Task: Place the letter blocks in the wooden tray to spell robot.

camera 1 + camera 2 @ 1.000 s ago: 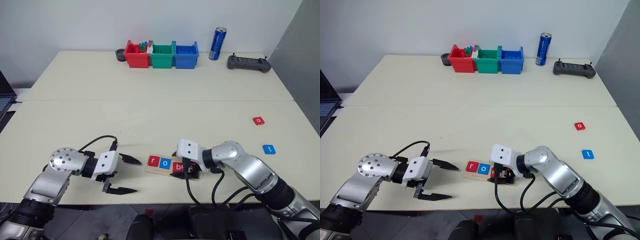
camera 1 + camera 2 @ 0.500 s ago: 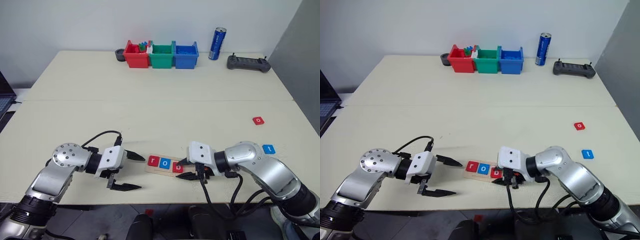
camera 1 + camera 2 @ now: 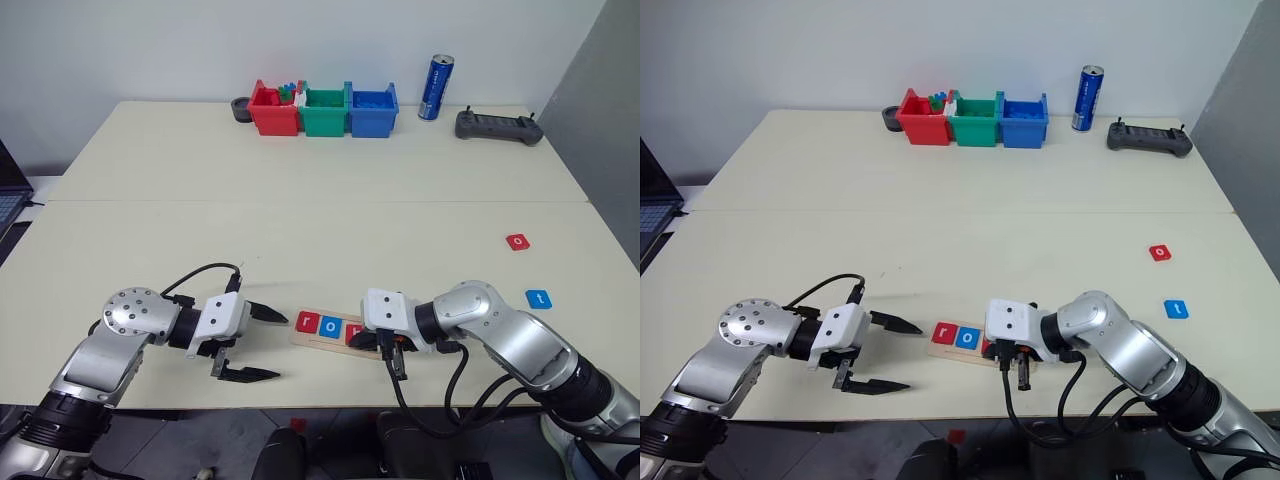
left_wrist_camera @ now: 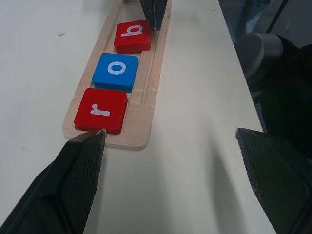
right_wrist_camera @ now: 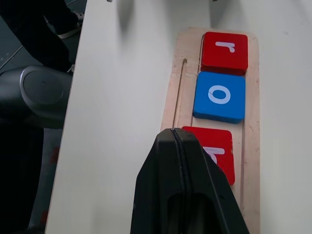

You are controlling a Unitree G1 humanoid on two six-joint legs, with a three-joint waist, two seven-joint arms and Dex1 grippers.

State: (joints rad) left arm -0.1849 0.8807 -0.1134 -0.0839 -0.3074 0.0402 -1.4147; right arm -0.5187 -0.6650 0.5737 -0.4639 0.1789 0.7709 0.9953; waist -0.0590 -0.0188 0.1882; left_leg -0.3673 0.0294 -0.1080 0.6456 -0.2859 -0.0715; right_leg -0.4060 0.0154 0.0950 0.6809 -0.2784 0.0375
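- We see the wooden tray (image 3: 335, 331) lying near the front edge of the tabletop (image 3: 320, 210), its long axis running left to right between our two arms.
- Three tiles sit in the tray: a red r tile (image 4: 101, 109) at the left end, a blue o tile (image 4: 116, 71) beside it, and a red b tile (image 4: 132, 35) third. The right part of the tray is partly hidden by our right arm, so we cannot tell how much of it is free.
- Two tiles are not yet placed. A second red o tile (image 3: 516, 241) and a blue t tile (image 3: 538, 298) lie on the tabletop well off to the right of the tray, the t nearer the front edge.
- We judge the next letter needed is the red o. It lies to the right and farther back from the tray, on our right arm's side, so the right arm is the nearer one.
- Our right tool (image 3: 393, 352) is clenched with nothing between its fingers. Its tip hangs over the red b tile; we cannot tell whether it touches it.
- Our left tool (image 3: 262, 343) is spread wide and holds nothing. It points at the left end of the tray, with one finger (image 4: 68, 185) just beside the r tile.
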